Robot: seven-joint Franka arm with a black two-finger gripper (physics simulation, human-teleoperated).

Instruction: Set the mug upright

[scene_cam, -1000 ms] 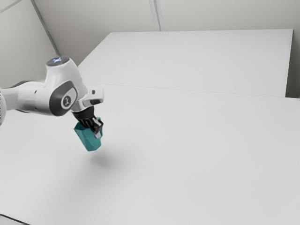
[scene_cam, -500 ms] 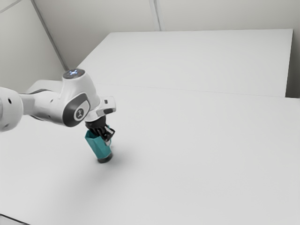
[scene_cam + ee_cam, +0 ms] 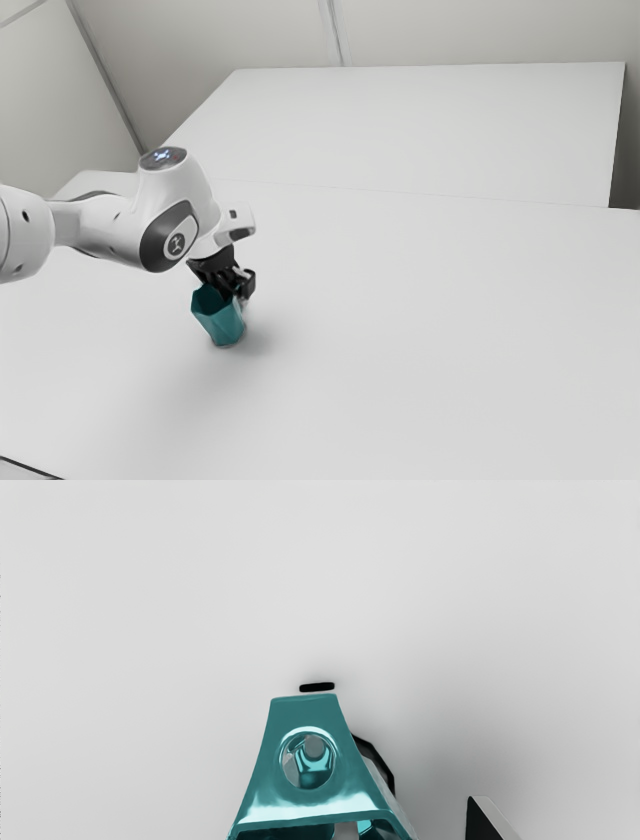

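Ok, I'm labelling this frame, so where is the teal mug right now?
The teal mug is in the exterior view's left half, just below the gripper; in the wrist view, one of the fingers is beside it.

The arm (image 3: 110, 225) slopes down — hand (image 3: 233, 290) tilted, fingers (image 3: 479, 825) apart.

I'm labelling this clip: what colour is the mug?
Teal, a glossy blue-green; the mug shows it best in the wrist view.
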